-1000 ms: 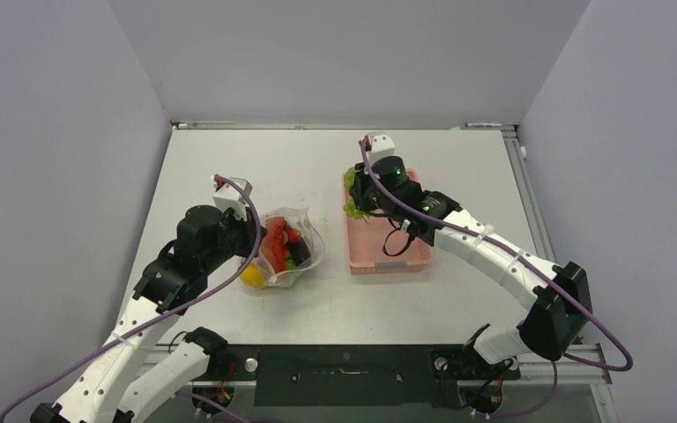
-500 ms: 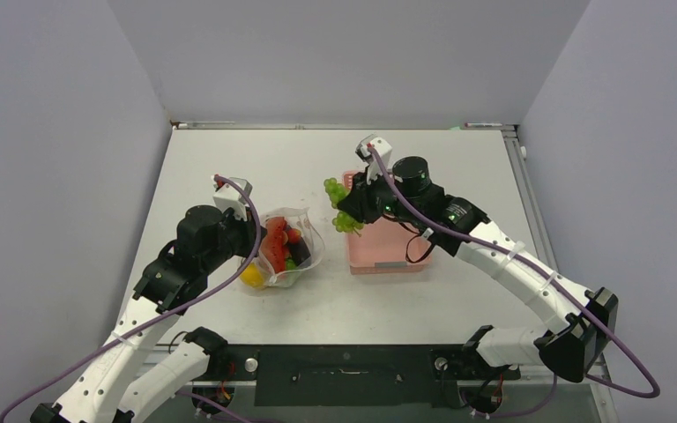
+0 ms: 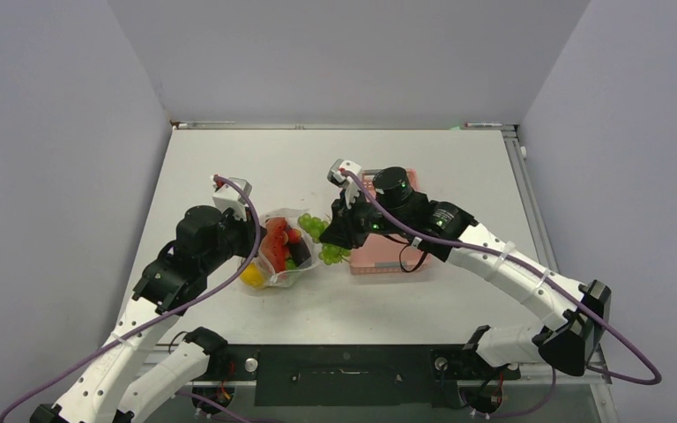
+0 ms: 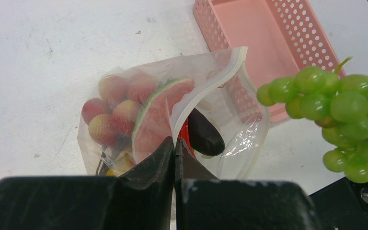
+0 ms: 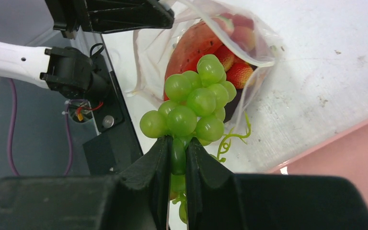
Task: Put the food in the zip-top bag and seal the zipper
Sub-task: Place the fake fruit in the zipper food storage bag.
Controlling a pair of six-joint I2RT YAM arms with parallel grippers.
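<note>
Left: bag (image 4: 249,129) standing on table (image 3: 256,167), mouth agape, pinned at zipper strip (image 4: 211,81) by left gripper (image 4: 174,143), jaws pressed together. Inside: red fruit (image 4: 110,120), dark eggplant (image 4: 205,136). At mouth's right edge: grapes (image 5: 191,105) aloft, clamped in right gripper (image 5: 177,146). Far right: pink basket (image 4: 311,43).

Left pincer (image 4: 175,143) clamped tight; right pincer (image 5: 177,146) clamped, angled toward left one.

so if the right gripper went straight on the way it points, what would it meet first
Probably the open mouth of the clear crinkly plastic bag, led by the green grape bunch the right gripper holds; depth is unclear.
</note>
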